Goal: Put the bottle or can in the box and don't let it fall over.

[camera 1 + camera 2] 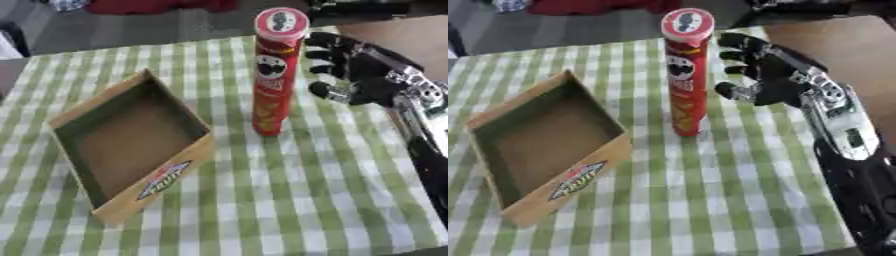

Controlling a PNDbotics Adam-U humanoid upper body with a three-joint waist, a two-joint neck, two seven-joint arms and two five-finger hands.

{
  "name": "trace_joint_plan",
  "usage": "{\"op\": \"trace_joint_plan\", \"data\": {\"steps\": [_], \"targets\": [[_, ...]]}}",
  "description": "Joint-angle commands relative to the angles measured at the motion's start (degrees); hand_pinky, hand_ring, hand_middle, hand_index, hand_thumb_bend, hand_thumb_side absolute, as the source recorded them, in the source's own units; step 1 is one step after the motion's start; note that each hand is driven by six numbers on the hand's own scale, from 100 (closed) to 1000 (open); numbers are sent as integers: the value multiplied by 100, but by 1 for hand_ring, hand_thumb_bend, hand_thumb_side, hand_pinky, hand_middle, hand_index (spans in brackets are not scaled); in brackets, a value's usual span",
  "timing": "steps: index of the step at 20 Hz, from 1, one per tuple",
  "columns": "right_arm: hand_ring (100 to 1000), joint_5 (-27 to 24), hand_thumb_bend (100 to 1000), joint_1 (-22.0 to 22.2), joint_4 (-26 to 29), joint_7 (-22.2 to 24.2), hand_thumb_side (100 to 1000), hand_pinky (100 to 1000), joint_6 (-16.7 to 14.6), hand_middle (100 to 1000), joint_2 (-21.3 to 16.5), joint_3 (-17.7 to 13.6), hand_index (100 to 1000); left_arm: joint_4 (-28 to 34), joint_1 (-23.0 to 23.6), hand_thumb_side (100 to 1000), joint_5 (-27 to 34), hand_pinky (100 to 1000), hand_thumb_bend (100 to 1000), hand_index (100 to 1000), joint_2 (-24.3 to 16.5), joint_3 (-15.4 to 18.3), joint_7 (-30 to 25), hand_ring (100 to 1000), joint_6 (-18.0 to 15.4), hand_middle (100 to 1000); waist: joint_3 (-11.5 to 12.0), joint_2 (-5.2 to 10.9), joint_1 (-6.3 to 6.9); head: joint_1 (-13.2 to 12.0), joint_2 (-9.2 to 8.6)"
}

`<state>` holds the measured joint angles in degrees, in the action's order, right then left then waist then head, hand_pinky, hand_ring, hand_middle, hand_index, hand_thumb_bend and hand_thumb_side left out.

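Right eye view shows the right hand [765, 75] at the upper right of the frame, its black arm with silver joints reaching up from the lower right corner; the fingers are spread and only slightly curled toward the can, holding nothing. Just left of the fingertips, a tall red cylindrical can [686, 70] stands upright on the green-and-white checked surface [710, 200]. Further left lies an open cardboard box [131, 145], square, shallow and brown inside with dark green inner walls.
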<state>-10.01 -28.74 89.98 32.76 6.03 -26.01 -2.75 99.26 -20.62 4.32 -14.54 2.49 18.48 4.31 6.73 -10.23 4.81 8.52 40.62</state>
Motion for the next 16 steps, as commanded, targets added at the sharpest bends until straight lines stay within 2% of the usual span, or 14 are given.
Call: {"op": "trace_joint_plan", "data": {"steps": [1,16], "targets": [[1000,-72,411,-122,98,94,120,939,-9,1000,-30,17,1000,130,-85,738,20,696,100,812,-62,13,-15,1000,3,1000,12,61,-14,1,-69],[1000,268,434,-342,-118,73,115,930,31,1000,261,161,1000,128,-83,738,29,697,100,812,-53,-6,-42,1000,7,1000,21,77,-9,244,-177]]}}
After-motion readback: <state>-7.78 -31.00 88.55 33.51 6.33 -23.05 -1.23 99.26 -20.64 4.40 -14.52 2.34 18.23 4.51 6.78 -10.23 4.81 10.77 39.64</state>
